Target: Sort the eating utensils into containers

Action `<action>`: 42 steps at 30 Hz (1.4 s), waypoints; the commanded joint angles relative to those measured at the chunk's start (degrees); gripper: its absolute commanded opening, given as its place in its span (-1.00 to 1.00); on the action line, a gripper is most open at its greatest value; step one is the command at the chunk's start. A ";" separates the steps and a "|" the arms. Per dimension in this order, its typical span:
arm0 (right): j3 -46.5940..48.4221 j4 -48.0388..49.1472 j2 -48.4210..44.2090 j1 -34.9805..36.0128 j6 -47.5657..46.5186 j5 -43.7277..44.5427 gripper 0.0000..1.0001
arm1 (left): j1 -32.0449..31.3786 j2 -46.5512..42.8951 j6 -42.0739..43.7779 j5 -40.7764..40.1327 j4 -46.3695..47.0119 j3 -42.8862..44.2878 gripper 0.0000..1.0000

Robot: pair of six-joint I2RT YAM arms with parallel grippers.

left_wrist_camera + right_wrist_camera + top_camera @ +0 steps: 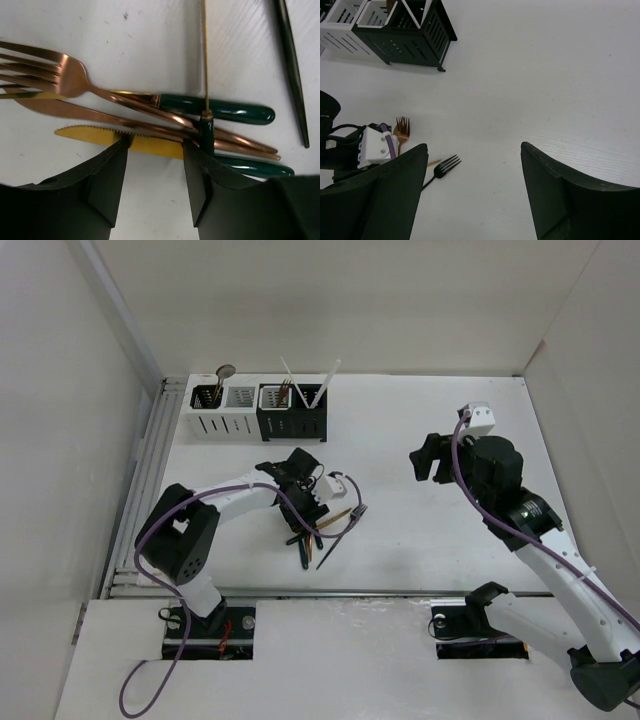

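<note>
The utensils point(315, 525) lie in a loose pile on the table: a copper fork point(65, 75), a copper knife point(75, 111), a gold-bladed knife point(155, 146), green handles point(220, 107) and a black fork point(445, 167). My left gripper point(305, 495) is open, low over the pile. In the left wrist view its gripper point(156, 150) has both fingertips over the gold blade, spaced along its length. The containers point(258, 410) stand in a row at the back left and hold some utensils and white sticks. My right gripper point(425, 458) is open and empty, as its wrist view point(473, 146) shows.
A slim black utensil point(292, 70) lies apart to the right of the pile. White walls enclose the table. The black containers point(410, 30) and white containers point(345, 25) show at the top left of the right wrist view.
</note>
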 commanded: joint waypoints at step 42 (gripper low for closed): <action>0.00 -0.42 -0.45 0.29 0.54 0.94 0.59 | -6.38 3.80 -0.07 -2.03 0.57 0.27 -0.24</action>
